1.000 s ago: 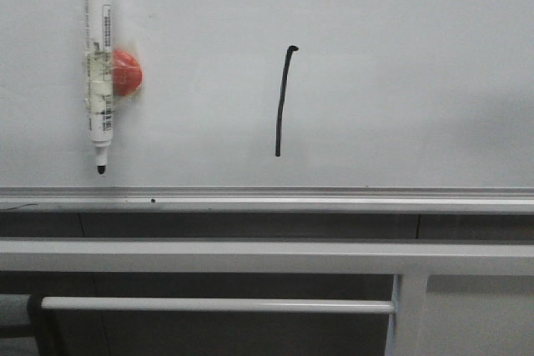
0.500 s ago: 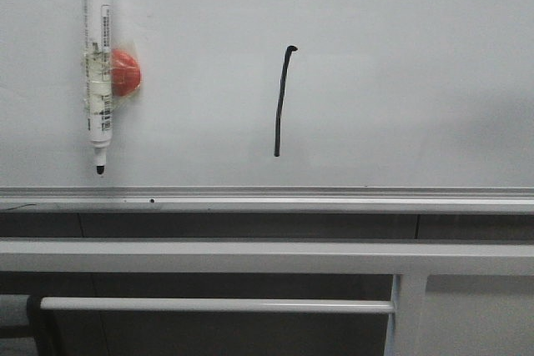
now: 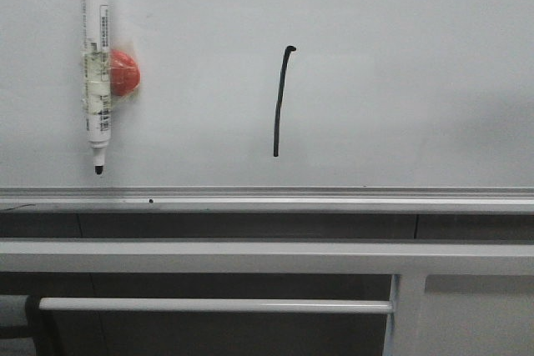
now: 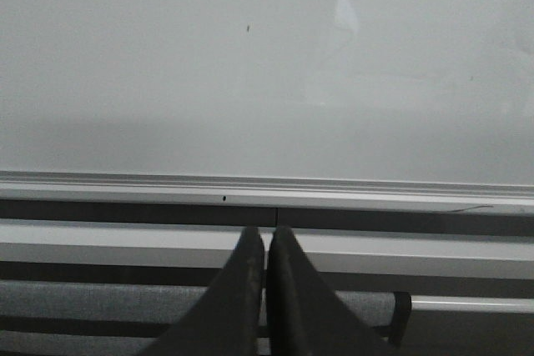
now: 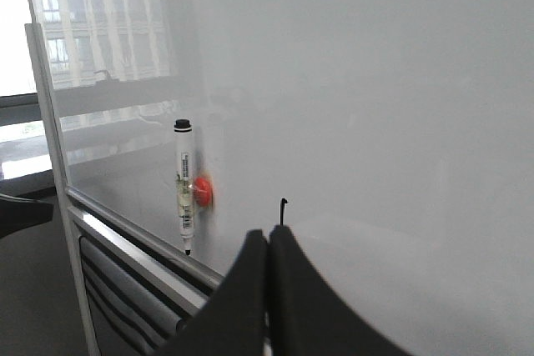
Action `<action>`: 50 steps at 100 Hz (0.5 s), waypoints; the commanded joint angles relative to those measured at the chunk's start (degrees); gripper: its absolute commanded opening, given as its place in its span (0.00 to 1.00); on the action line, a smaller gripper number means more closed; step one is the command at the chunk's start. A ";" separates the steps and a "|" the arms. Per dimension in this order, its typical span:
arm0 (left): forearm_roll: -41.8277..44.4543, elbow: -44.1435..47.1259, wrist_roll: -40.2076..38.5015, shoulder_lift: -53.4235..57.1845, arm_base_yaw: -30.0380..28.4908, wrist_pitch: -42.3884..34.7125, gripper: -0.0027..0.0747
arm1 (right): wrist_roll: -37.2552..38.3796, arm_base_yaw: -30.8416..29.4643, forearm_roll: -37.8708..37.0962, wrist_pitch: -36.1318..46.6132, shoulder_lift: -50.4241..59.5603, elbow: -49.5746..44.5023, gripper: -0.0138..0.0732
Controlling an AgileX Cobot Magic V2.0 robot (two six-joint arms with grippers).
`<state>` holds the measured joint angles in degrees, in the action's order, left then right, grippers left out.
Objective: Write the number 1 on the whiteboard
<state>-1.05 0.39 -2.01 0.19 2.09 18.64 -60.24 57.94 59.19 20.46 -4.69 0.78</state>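
Whiteboard [image 3: 400, 72] bears the 1 [image 3: 280, 102], right of the marker [image 3: 96, 64] on its red magnet [image 3: 125, 72]. My left pincer [image 4: 266, 243] and right pincer [image 5: 268, 243] both closed, empty.

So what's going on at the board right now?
The number 1 is already drawn on the whiteboard. The marker pen hangs on the board beside a red magnet, uncapped, tip down. Neither arm holds anything: the left gripper and right gripper are both shut and empty, off the board.
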 commanded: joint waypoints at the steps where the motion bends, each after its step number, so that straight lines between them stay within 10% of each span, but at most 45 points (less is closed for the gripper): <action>1: 0.19 0.26 1.06 1.50 -0.20 -3.74 0.01 | -0.62 -0.18 -1.52 2.47 -0.45 1.48 0.09; 50: -0.39 0.26 5.19 1.38 -0.20 -3.74 0.01 | -0.62 -0.18 -1.52 2.47 -0.45 1.48 0.09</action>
<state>-1.05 0.39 3.17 0.19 2.09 18.78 -60.24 57.94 59.19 20.56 -4.69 0.78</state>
